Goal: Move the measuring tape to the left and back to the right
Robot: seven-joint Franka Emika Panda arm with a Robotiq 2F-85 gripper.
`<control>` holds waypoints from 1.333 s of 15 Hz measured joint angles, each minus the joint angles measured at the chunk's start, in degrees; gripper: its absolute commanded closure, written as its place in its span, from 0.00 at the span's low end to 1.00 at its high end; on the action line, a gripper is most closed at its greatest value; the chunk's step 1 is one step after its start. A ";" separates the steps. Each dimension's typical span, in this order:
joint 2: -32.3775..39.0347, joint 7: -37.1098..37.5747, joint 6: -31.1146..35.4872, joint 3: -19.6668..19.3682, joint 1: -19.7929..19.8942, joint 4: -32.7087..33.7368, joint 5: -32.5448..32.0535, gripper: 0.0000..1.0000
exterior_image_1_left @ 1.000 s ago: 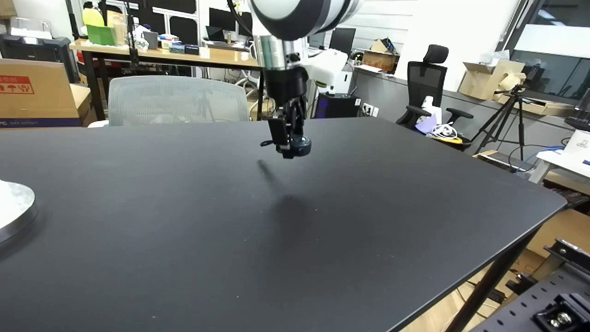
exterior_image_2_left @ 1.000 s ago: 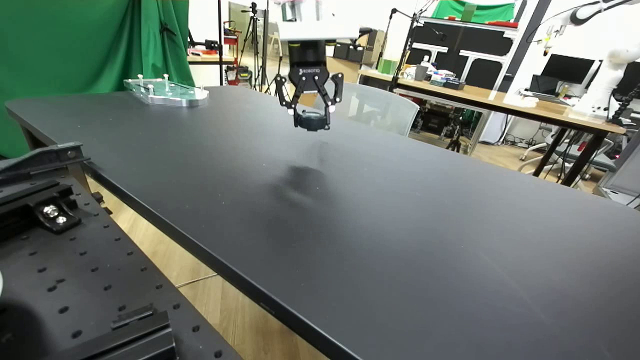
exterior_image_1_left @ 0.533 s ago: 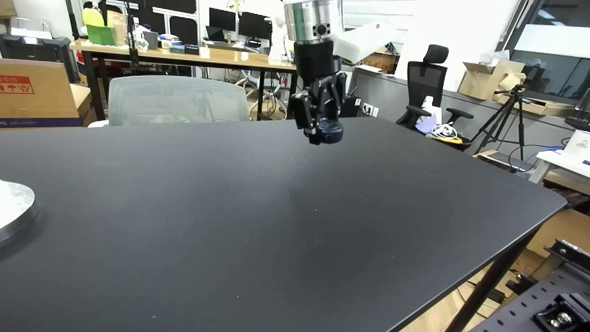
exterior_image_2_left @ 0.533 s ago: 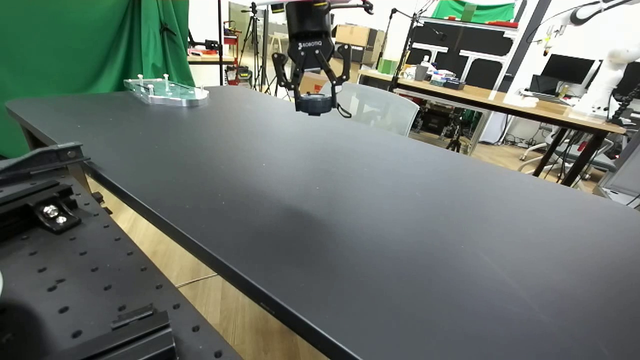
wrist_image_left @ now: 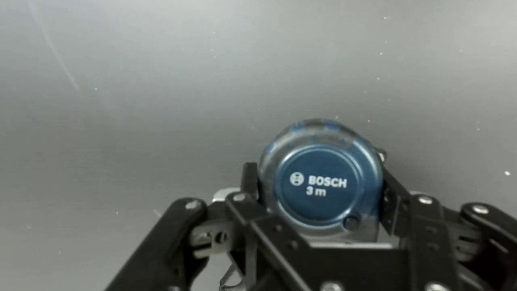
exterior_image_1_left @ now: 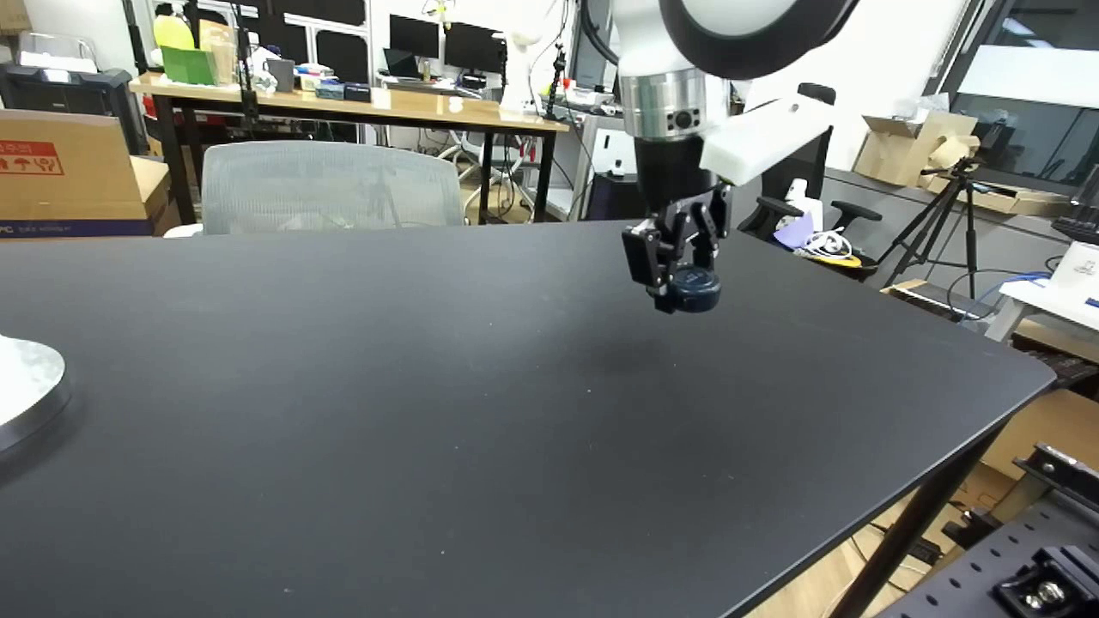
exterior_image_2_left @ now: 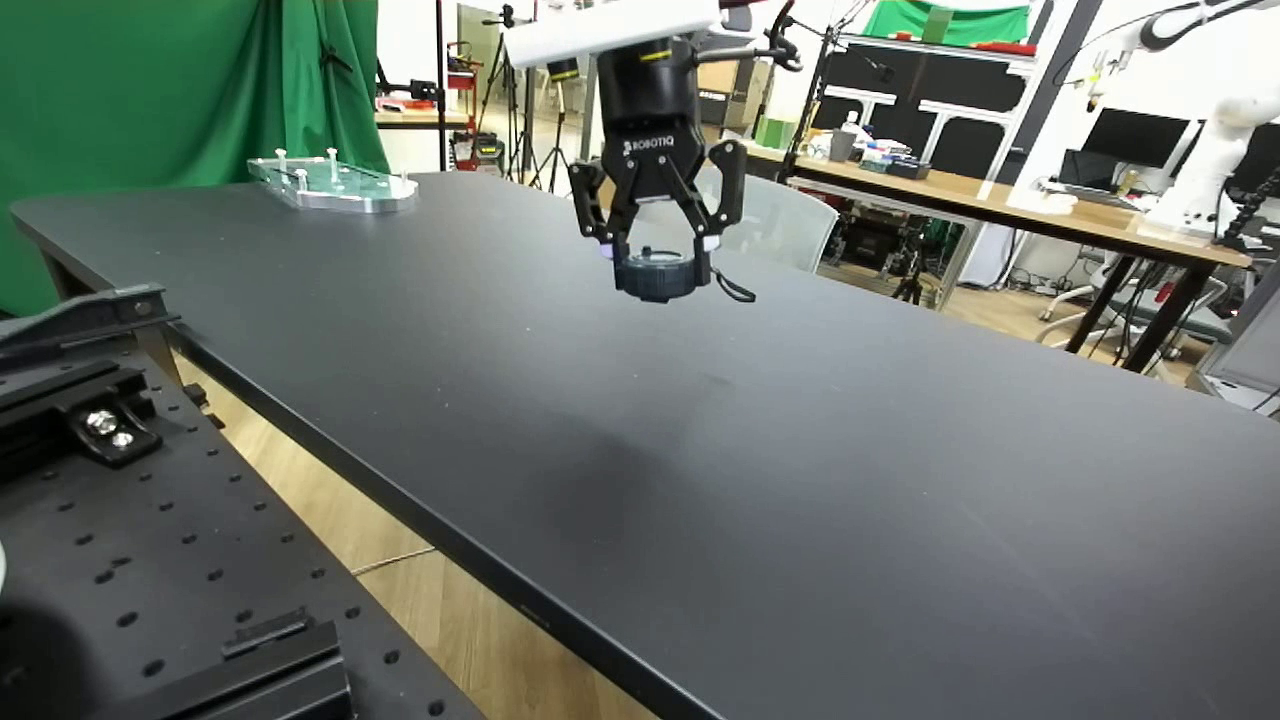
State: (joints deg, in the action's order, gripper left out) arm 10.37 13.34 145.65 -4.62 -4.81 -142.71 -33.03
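Dark blue-grey, rounded measuring tape (exterior_image_1_left: 695,293): in an exterior view, hung in the air at the end of the black, jointed metal gripper (exterior_image_1_left: 685,281), apart from the wide, matte, dark surface (exterior_image_1_left: 361,386) below.
White robot arm with dark joint bands (exterior_image_1_left: 640,41): crossed the top of that view, the gripper pointing down at a slight tilt.
White, round-topped object with a silver-grey side (exterior_image_1_left: 30,378): sat on the surface at the left edge, partly cut off, well apart from the tape.
Pale grey mesh chair (exterior_image_1_left: 335,184): stood behind the surface's far edge, near a brown cardboard box (exterior_image_1_left: 69,193).
Black fingers (exterior_image_2_left: 702,268): in an exterior view, pressed on the tape from both sides, gripping it.
Thin black cord loop (exterior_image_2_left: 735,292): stuck out just beside one of the fingers; where it was fastened could not be told.
Soft dark shadow (exterior_image_2_left: 610,480): lay on the surface, below and well apart from the tape.
Clear board with upright pegs (exterior_image_2_left: 340,190): rested at the surface's far end, in front of a green cloth curtain (exterior_image_2_left: 150,100).
Black perforated plate (exterior_image_2_left: 250,555): stood at lower left, across a gap from the surface.
White lettering (wrist_image_left: 327,181): in the wrist view, read BOSCH and 3 m on the tape's blue, round face.
Hold: fingers touched the tape's rim on both sides, the surface spread out behind.
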 measured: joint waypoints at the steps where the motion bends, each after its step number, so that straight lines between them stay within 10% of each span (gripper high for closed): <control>1: 0.32 0.20 1.18 -0.59 0.66 -0.80 -0.34 0.56; 11: 6.39 -9.24 13.07 -1.75 5.77 -4.18 12.79 0.56; 13: 7.13 -11.19 13.65 -1.74 5.88 -4.19 14.99 0.08; 20: 6.56 -11.85 13.45 -3.38 3.46 -3.94 13.41 0.00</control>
State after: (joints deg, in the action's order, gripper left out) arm 16.93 1.48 159.10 -8.00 -1.35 -146.65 -19.61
